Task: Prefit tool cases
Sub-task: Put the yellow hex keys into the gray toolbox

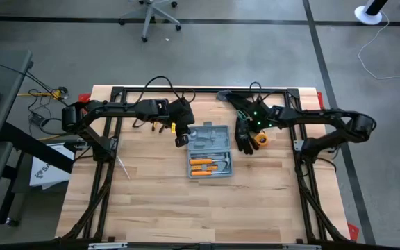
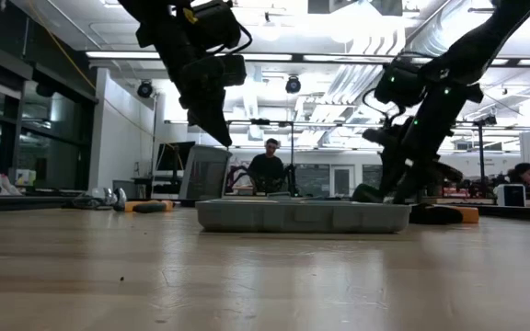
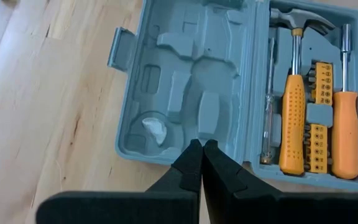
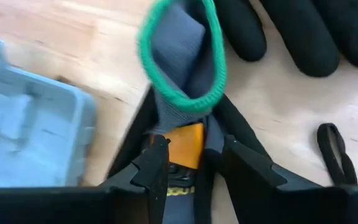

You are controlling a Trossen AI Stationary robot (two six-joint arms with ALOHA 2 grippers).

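The open tool case lies mid-table. Left of it, the left gripper hovers clenched and empty over its empty half. Right of it, the right gripper is part open over a glove; once gripped, best lift it straight up, clear of the case.

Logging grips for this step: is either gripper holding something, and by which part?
The right gripper holds nothing yet, its fingers parted over a work glove with a green-edged cuff. The shut left gripper holds nothing.
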